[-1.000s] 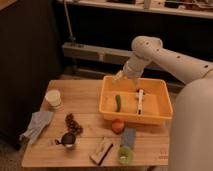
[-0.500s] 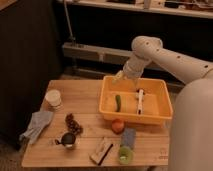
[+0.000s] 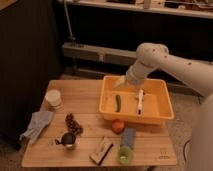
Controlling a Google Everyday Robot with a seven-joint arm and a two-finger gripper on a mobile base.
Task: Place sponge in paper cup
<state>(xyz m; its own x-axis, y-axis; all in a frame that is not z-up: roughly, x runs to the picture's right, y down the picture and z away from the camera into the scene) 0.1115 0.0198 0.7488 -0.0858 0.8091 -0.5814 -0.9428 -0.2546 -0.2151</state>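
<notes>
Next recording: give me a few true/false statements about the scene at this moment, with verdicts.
1. The paper cup stands on the left side of the table. True.
2. The sponge is inside the cup. False: it lies on the table near the front edge.
3. The gripper hangs at the rear left corner of the yellow bin. True.
4. The bin is empty. False: it holds a green vegetable and a white tool.
</notes>
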